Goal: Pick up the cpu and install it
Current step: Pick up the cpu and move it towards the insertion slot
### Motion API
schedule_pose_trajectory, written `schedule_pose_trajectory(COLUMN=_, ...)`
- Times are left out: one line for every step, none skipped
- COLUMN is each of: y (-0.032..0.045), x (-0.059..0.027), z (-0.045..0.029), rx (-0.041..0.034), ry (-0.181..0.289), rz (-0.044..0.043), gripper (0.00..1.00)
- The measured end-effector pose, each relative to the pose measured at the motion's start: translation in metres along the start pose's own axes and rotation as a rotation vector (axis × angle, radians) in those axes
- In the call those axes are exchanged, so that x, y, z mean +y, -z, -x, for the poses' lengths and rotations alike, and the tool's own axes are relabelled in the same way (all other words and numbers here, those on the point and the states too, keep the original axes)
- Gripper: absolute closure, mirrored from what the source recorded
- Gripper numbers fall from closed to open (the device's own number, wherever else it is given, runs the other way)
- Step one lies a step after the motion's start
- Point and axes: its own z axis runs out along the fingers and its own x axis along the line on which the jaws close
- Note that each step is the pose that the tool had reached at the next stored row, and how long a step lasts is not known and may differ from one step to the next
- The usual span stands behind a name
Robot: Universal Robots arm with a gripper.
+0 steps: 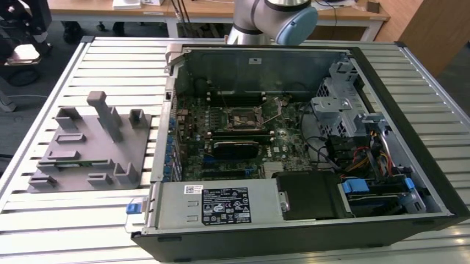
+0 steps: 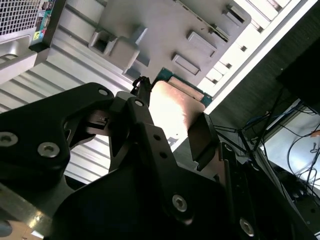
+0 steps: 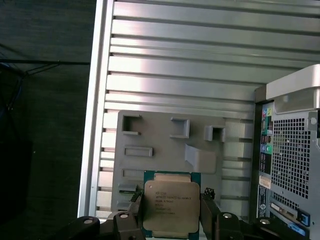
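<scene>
Two fingers of your gripper are clamped on opposite edges of the cpu. It hangs with its silver lid facing the wrist cameras, above the grey fixture plate. Carry it level with an even squeeze, and check that the green border sits square between the pads rather than skewed. Further out, the socket lies uncovered inside the computer case, so line up the chip's orientation first and use no force.
</scene>
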Motion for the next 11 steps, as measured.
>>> schedule_pose_trajectory(y=-0.0001, x=-0.0002, z=0.0030, rx=0.0000, ry=0.000, rz=0.0000, gripper=0.45)
schedule_pose_trajectory(y=-0.0001, x=-0.0004, z=0.0064, rx=0.0000, ry=0.000, rz=0.0000, gripper=0.45)
schedule_pose_trajectory(y=-0.0002, x=-0.0005, z=0.0098, rx=0.0000, ry=0.000, rz=0.0000, gripper=0.45)
schedule_pose_trajectory(y=-0.0002, x=-0.0007, z=0.0132, rx=0.0000, ry=0.000, rz=0.0000, gripper=0.45)
schedule_pose_trajectory(y=-0.0003, x=-0.0010, z=0.0170, rx=0.0000, ry=0.000, rz=0.0000, gripper=0.45)
schedule_pose_trajectory(y=-0.0004, x=-0.0012, z=0.0204, rx=-0.0001, ry=0.000, rz=0.0001, gripper=0.45)
schedule_pose_trajectory(y=-0.0004, x=-0.0014, z=0.0239, rx=0.0000, ry=0.000, rz=0.0000, gripper=0.45)
schedule_pose_trajectory(y=-0.0005, x=-0.0016, z=0.0274, rx=0.0000, ry=0.000, rz=0.0000, gripper=0.45)
schedule_pose_trajectory(y=-0.0005, x=-0.0018, z=0.0308, rx=0.0000, ry=0.000, rz=0.0000, gripper=0.45)
schedule_pose_trajectory(y=-0.0006, x=-0.0020, z=0.0341, rx=0.0000, ry=0.000, rz=0.0000, gripper=0.45)
schedule_pose_trajectory(y=-0.0007, x=-0.0021, z=0.0371, rx=-0.0001, ry=0.000, rz=0.0001, gripper=0.45)
